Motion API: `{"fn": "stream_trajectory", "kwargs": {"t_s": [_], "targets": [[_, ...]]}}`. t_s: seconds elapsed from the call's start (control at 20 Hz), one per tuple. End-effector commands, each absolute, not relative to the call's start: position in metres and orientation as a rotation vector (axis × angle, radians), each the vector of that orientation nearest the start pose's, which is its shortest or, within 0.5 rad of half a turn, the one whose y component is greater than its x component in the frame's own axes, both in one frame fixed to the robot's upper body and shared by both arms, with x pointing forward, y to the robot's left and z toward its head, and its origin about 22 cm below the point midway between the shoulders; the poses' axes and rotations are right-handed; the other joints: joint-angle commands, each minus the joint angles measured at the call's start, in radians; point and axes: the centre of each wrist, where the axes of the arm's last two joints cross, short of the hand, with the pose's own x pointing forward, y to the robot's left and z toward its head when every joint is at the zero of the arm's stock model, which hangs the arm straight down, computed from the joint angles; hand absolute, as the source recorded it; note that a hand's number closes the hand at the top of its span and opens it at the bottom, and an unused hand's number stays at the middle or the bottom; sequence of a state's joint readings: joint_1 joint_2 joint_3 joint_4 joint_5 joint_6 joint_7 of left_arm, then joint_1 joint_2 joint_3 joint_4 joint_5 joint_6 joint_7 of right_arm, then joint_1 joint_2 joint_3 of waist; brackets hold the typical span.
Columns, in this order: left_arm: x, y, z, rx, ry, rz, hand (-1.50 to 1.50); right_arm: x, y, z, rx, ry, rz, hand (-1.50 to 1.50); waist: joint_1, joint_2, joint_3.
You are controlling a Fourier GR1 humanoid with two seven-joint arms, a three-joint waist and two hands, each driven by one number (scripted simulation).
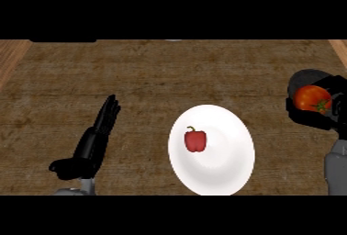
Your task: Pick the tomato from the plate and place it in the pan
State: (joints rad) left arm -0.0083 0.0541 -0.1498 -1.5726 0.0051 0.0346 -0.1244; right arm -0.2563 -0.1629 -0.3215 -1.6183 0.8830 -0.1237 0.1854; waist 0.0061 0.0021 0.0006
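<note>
Right hand (301, 117): you had its fingers curled round the tomato (311, 98), which showed orange-red between them, green stalk end facing up toward the camera. The tomato sat to the right of the plate (224, 160), clear of its rim and slightly toward the plate's far side. Its height above the counter (169, 73) could not be judged from this steep view.

Handling (judgement): the tomato was probably light, with a smooth, rather slippery skin, and soft enough to bruise. You would do best to hold it round its widest part, fingers on one side and thumb opposite, not by the stalk.

Left hand (95, 140): well apart to the left of the plate, fingers straight, holding nothing, at rest.

On the plate: a red pepper (195, 140), just left of the plate's middle, stalk pointing to the far side.

Count: tomato 1, pepper 1, plate 1, pan 1, hands 2. The dark grey pan was partly in view, to the right of the plate and toward its far side.
</note>
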Motion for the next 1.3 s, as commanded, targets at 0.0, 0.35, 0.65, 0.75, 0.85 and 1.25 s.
{"fn": "stream_trajectory", "kwargs": {"t_s": [0.0,0.35,0.65,0.75,0.85,1.25], "targets": [[0.249,0.199,0.015,-0.068,-1.708,-0.133,0.00,0.300,-0.360,0.084,-1.366,-1.467,0.308,1.50,0.007,0.004,0.001],[0.245,0.181,0.003,-0.074,-1.701,-0.146,0.00,0.340,-0.403,0.070,-1.410,-1.515,0.097,1.50,0.013,0.005,0.001],[0.246,0.188,-0.003,-0.103,-1.693,-0.164,0.00,0.345,-0.460,0.070,-1.419,-1.528,0.107,1.50,0.032,0.013,0.003],[0.260,0.200,0.002,-0.090,-1.716,-0.154,0.00,0.358,-0.452,0.069,-1.396,-1.515,0.093,1.50,0.033,0.014,0.002],[0.249,0.195,0.003,-0.105,-1.706,-0.177,0.00,0.338,-0.476,0.059,-1.277,-1.334,0.144,1.50,0.049,0.018,0.003],[0.257,0.186,0.012,-0.122,-1.727,-0.165,0.00,0.354,-0.450,0.037,-0.940,-1.223,0.350,-1.50,0.063,0.027,0.006]]}}
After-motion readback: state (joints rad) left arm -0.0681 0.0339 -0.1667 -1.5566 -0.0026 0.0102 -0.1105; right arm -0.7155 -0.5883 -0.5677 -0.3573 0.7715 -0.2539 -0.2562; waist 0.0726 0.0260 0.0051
